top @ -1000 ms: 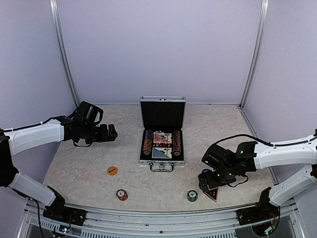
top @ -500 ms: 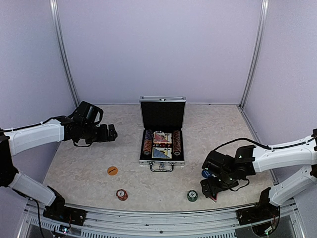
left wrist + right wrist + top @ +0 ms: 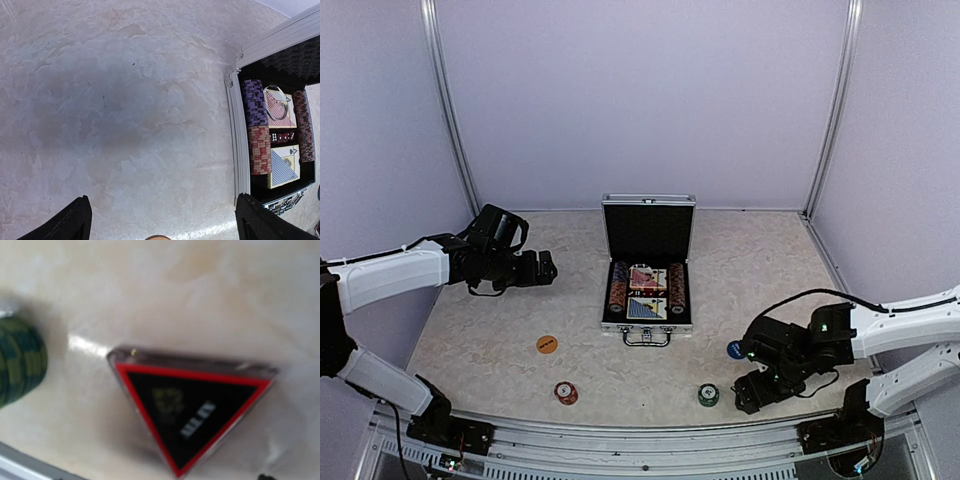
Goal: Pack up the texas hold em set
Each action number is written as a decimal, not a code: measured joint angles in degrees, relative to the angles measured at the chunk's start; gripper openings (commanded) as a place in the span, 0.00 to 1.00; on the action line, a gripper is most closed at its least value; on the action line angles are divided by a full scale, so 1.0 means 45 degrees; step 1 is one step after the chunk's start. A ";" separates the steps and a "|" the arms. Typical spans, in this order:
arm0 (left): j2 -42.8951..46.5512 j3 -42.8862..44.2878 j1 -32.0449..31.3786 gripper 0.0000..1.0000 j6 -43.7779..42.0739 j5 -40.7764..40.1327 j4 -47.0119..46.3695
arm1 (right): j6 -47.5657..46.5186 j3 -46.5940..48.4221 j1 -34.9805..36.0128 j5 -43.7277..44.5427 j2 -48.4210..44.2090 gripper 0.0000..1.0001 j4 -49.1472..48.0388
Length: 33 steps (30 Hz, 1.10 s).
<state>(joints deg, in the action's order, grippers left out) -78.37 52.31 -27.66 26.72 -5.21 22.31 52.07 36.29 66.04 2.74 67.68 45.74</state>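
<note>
Marker (image 3: pixel 195 410): flat red-black triangle, likely light, stiff, slick plastic; lies flush on table (image 3: pixel 500 340), so pinch across two edges. Sits at case's (image 3: pixel 648 300) 5 o'clock, under right claw (image 3: pixel 757 392); apart or together: cannot tell. Green chips (image 3: pixel 708 395) at marker's 9 o'clock. Left claw (image 3: pixel 162 200) wide apart at case's 9 o'clock. Table glossy, marble-look; lilac walls (image 3: pixel 640 100).

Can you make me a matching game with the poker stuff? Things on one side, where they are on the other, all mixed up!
Things:
1 silver case
2 orange disc
3 green chip stack
4 triangle marker

Places:
A just beside the right gripper
B beneath the right gripper
C in the middle, lid up
D lying flat, left of the case

Pairs: 1-C, 2-D, 3-A, 4-B
</note>
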 measured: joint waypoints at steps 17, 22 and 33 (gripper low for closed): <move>0.0000 0.0000 0.0000 0.99 0.0000 0.0010 0.0000 | 0.1005 -0.0709 0.0243 -0.0374 0.0933 0.40 -0.1389; 0.0000 0.0000 0.0000 0.99 0.0000 0.0010 0.0000 | 0.1083 -0.0699 0.0248 -0.0359 0.1117 0.31 -0.1962; 0.0024 0.0000 0.0000 0.99 0.0000 0.0010 0.0010 | 0.0962 0.0680 0.0267 0.0767 0.3099 0.30 -0.2618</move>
<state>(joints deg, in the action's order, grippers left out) -78.26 52.31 -27.66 26.72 -5.17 22.35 56.40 39.35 67.24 6.20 81.62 33.95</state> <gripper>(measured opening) 0.990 0.300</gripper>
